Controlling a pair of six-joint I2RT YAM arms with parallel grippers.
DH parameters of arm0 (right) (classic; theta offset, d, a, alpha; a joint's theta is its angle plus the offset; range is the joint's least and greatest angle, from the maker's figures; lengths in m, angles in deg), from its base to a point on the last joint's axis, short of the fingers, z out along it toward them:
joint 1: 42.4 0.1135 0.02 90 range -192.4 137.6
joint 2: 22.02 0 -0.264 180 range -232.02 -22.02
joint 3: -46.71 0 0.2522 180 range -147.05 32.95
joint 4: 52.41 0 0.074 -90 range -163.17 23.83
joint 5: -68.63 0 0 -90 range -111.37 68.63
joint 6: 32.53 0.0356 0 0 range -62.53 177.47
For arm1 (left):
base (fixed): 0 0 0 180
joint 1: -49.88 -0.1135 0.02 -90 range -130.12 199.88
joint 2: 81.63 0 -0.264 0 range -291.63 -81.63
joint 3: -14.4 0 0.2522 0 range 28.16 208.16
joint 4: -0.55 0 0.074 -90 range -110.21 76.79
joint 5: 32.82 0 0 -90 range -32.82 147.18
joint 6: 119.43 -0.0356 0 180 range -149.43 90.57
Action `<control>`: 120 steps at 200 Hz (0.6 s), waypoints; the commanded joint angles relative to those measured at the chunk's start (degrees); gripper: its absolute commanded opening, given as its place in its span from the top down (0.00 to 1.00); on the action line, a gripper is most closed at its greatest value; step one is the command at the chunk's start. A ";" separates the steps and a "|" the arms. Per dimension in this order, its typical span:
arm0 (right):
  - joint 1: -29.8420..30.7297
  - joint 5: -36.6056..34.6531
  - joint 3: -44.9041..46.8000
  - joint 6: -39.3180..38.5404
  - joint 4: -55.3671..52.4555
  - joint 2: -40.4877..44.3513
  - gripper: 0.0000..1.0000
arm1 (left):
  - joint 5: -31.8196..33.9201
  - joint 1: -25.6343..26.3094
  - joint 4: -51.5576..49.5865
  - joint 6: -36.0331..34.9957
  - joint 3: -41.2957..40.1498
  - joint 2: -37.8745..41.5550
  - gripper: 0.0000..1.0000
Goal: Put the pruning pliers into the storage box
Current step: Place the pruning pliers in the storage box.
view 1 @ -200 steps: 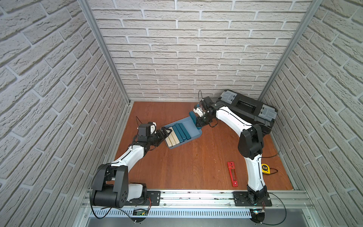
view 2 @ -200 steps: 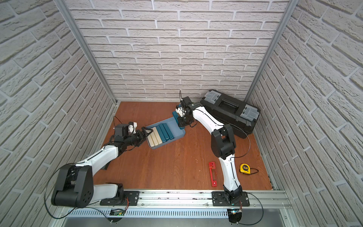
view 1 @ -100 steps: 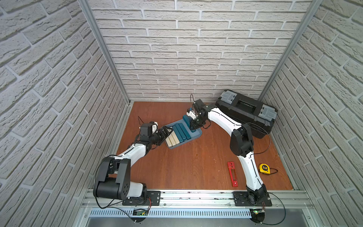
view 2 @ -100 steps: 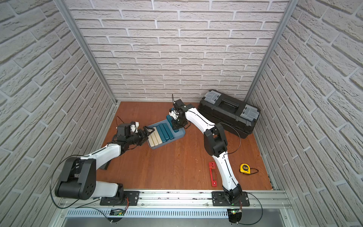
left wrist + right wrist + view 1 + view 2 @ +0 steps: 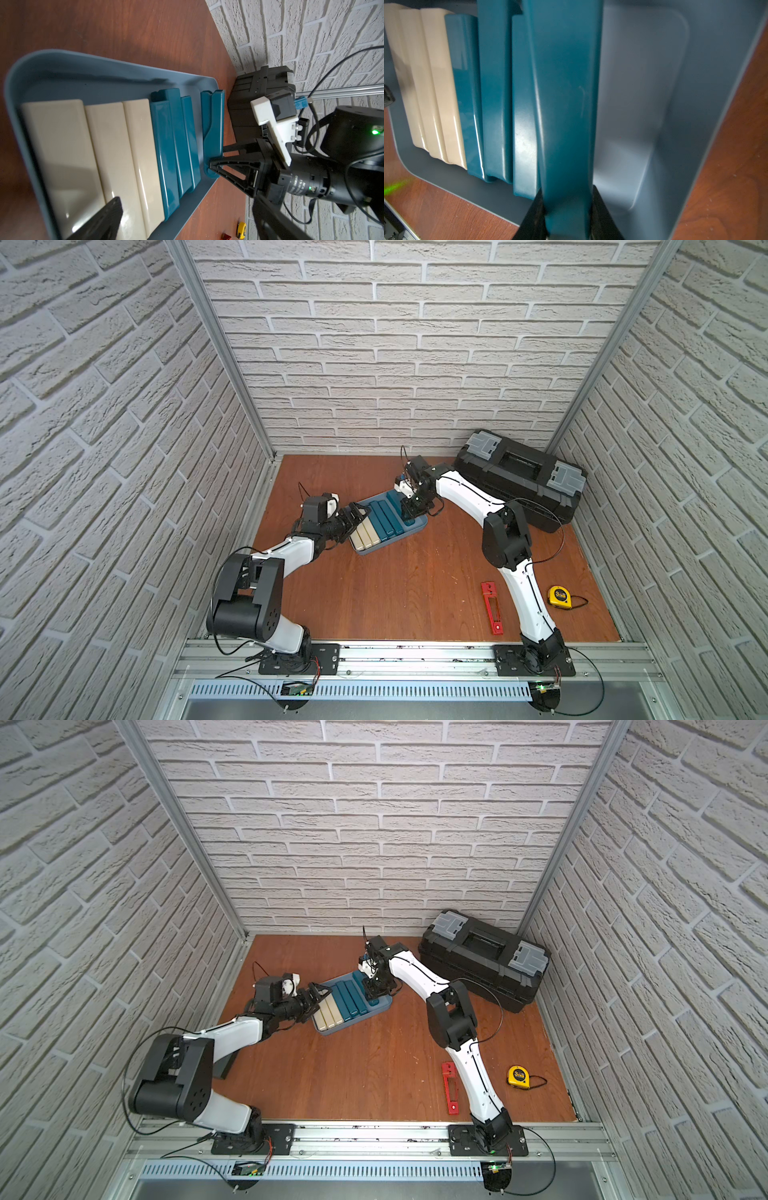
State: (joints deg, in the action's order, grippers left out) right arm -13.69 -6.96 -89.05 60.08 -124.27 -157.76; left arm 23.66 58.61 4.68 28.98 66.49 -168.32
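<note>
Your red pruning pliers (image 5: 491, 608) (image 5: 451, 1088) lay flat on the wooden board (image 5: 415, 593), near the front rail and just beside the lower link of your right arm (image 5: 528, 597). They were untouched, well apart from the storage box (image 5: 399, 540) (image 5: 376, 1013). The yellow tape measure (image 5: 560, 596) (image 5: 518, 1076) sat on the far side of that arm.

The storage box stood further back, towards the middle of the board. Cream bars (image 5: 365, 533) filled its left end, with teal bars (image 5: 384, 518) next to them.

Your right gripper (image 5: 409, 512) (image 5: 566, 207) was over the box's right part. It was clamped on one teal bar (image 5: 566, 104) (image 5: 214, 128), with a finger on each side of it. That bar's lower end was in the box beside the others.

Your left gripper (image 5: 359, 512) (image 5: 322, 994) hovered at the box's left end above the cream bars. Its jaws were spread wide and held nothing.

The black toolbox (image 5: 519, 477) stood at the back right.
</note>
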 commanded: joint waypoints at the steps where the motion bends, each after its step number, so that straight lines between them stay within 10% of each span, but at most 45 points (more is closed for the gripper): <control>1: 0.60 0.50 -1.84 0.38 -0.21 -0.92 0.96 | -0.67 0.45 3.11 0.12 1.70 -1.13 0.02; 120: 1.30 -0.23 -3.96 0.64 -2.80 -3.85 0.95 | 4.11 0.90 -5.89 -5.06 2.60 5.13 0.02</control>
State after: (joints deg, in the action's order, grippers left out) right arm -13.10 -7.61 -91.41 60.28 -126.70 -161.96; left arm 24.23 59.29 4.22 28.57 67.34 -168.54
